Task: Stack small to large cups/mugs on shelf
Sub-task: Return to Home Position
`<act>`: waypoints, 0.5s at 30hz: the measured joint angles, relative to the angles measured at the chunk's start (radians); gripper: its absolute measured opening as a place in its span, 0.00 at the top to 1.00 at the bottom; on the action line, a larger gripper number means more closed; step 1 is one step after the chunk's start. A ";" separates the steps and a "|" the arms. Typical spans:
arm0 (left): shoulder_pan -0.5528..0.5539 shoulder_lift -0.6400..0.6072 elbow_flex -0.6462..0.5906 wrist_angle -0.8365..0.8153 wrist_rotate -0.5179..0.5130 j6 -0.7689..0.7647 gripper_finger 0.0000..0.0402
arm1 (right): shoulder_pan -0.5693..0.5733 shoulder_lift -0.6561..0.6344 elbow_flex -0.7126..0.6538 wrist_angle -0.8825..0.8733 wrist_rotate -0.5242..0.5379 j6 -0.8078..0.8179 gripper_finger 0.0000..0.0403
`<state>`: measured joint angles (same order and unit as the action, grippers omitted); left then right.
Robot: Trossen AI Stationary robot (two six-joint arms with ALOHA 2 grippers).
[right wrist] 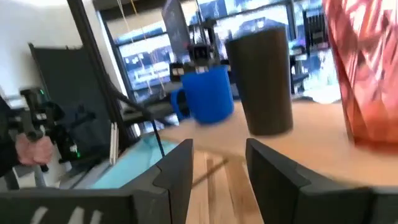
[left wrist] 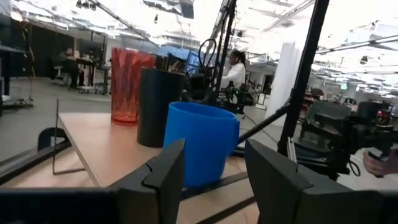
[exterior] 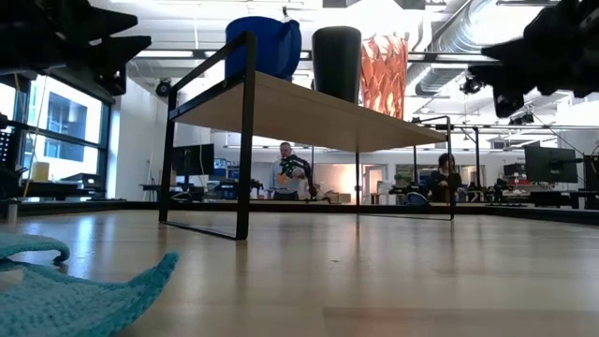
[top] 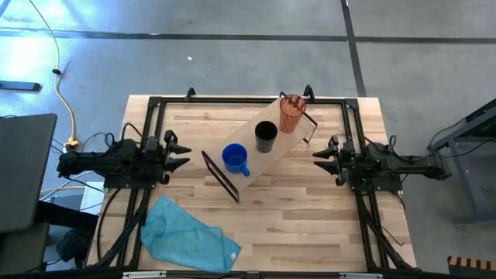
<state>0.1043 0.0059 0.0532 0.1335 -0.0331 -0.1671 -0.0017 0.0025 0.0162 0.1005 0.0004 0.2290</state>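
Three vessels stand upright in a row on the light-wood shelf (top: 263, 151), which lies slantwise at the table's middle on black end frames. The blue mug (top: 235, 158) is at its near-left end, the black cup (top: 265, 136) in the middle, the orange ribbed tumbler (top: 291, 113) at the far-right end. All three show in the low view: mug (exterior: 265, 45), cup (exterior: 337, 61), tumbler (exterior: 384, 75). My left gripper (top: 183, 153) hovers open left of the shelf, facing the mug (left wrist: 200, 143). My right gripper (top: 319, 155) hovers open right of the shelf, touching nothing.
A crumpled teal cloth (top: 188, 236) lies on the table's near-left part, also low in the low view (exterior: 75, 295). Bare slatted tabletop (top: 310, 225) stretches near the shelf. People sit at desks in the room beyond the table.
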 joint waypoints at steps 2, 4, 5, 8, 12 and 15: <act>0.000 0.000 0.000 -0.013 0.010 -0.014 0.61 | 0.000 0.000 0.000 -0.049 0.000 0.020 0.65; 0.000 0.000 0.000 -0.033 0.022 -0.024 0.61 | 0.000 0.000 0.000 -0.093 0.000 0.048 0.65; 0.000 0.000 0.000 -0.042 0.025 -0.027 0.61 | 0.000 0.000 0.000 -0.104 -0.001 0.055 0.65; 0.000 0.000 0.000 -0.065 0.026 -0.039 0.61 | 0.000 0.000 0.001 -0.105 -0.001 0.035 0.65; 0.000 0.000 0.000 -0.097 0.027 -0.039 0.61 | 0.000 0.002 0.001 -0.109 -0.004 -0.006 0.65; 0.000 0.000 0.000 -0.129 0.030 -0.039 0.61 | 0.000 0.002 0.001 -0.110 -0.004 -0.026 0.65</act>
<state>0.1043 0.0059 0.0532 0.0041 -0.0032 -0.2062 -0.0021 0.0047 0.0174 -0.0095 -0.0036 0.2031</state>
